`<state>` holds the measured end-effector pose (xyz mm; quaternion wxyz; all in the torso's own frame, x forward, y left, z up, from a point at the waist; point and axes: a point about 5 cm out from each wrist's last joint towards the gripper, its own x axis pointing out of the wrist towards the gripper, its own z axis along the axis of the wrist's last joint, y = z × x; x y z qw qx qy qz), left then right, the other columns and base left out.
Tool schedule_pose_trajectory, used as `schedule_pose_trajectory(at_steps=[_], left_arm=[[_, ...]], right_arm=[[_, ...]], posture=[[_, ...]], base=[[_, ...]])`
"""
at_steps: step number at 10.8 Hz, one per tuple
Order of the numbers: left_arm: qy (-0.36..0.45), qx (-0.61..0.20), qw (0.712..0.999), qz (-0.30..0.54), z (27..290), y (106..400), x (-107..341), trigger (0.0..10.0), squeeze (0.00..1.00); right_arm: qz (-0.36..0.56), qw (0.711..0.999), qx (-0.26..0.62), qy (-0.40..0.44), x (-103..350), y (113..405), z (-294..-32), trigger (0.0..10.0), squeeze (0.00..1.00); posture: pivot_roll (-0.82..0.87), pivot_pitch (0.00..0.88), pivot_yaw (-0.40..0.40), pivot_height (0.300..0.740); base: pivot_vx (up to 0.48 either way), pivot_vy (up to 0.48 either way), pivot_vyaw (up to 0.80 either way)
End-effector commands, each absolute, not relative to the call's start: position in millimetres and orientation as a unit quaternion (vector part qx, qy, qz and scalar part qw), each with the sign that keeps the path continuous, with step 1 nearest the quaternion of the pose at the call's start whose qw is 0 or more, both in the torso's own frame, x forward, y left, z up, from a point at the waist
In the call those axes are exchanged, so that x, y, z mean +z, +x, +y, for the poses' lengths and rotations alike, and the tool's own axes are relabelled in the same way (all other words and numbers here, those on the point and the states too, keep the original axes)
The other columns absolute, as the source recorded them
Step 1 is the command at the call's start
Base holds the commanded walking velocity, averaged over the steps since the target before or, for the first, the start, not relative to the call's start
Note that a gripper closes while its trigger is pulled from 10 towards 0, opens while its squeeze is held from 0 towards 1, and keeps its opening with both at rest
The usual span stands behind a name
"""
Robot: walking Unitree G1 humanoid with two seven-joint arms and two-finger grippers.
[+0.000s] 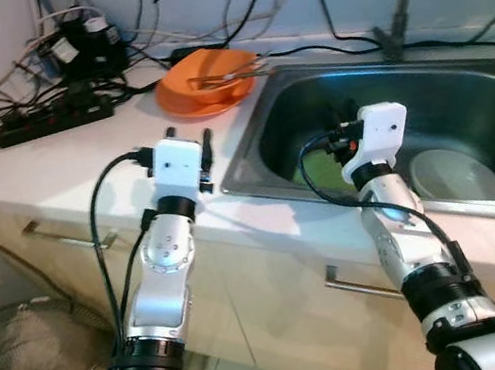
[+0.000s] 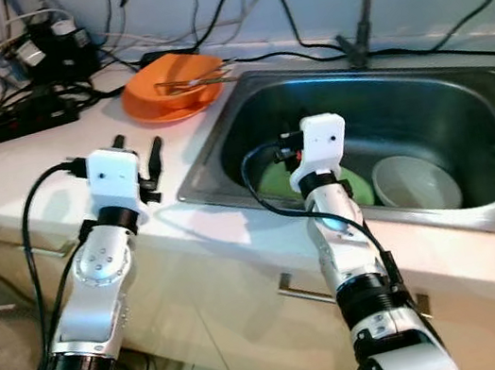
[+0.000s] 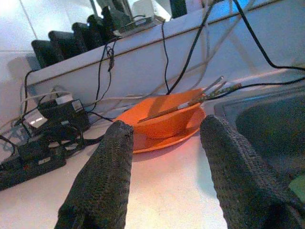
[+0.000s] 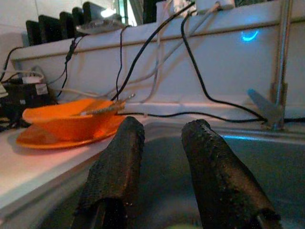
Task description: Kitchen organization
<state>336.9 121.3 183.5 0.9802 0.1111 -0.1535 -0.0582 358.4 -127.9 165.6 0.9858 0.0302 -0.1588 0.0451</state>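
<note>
Head cams first: I'm parked at the white desk point(image 1: 53, 171) with the stainless steel sink point(image 2: 245, 118) set into it. My left claw point(image 1: 206, 159) hovers over the desk's front edge just beside the sink's near left corner. My right claw point(image 2: 290, 144) hangs over the basin, above a round green plate point(image 2: 271, 181), with a round white bowl point(image 2: 415, 184) next to it on the basin floor. Toward the desk's back edge sits an orange plastic bowl on an orange plate point(image 1: 205, 82), with metal utensils point(image 1: 228, 76) lying across it.

Left wrist cam: fingers point(image 3: 102, 181) spread wide, holding nothing, aimed at the orange set.

Right wrist cam: fingers point(image 4: 114, 171) parted, also empty, over the sink.

My guess is I'm in the approach step, nothing picked up yet. Next I'd need to drop the right claw onto the green plate's rim and pinch it.
</note>
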Motion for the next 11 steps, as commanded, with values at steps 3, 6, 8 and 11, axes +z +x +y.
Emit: schedule_pose_trajectory(at_steps=[3, 6, 8, 11], left_arm=[[0.103, -0.048, 0.981, -0.155, 124.6, 340.9, 183.4, 10.0, 0.0], [0.106, -0.052, 0.981, -0.153, 124.2, 339.7, 181.0, 10.0, 0.0], [0.107, -0.056, 0.981, -0.153, 122.9, 339.6, 180.4, 10.0, 0.0], [0.114, -0.058, 0.98, -0.151, 123.8, 340.5, 180.6, 10.0, 0.0]], right_arm=[[-0.155, 0.986, 0.049, 0.046, 170.3, 357.3, -121.8, 10.0, 0.0], [-0.147, 0.987, 0.043, 0.045, 168.1, 355.7, -120.6, 10.0, 0.0], [-0.142, 0.987, 0.045, 0.057, 169.7, 356.6, -119.2, 10.0, 0.0], [-0.142, 0.987, 0.037, 0.066, 170.2, 356.7, -119.2, 10.0, 0.0]], posture=[[0.15, 0.009, 0.058, 0.74], [0.15, 0.0, 0.059, 0.74], [0.15, 0.0, 0.061, 0.74], [0.15, 0.0, 0.065, 0.74]], base=[[0.0, 0.21, -0.43], [0.0, 0.369, 0.0], [0.0, 0.388, 0.0], [0.0, 0.259, -0.26]])
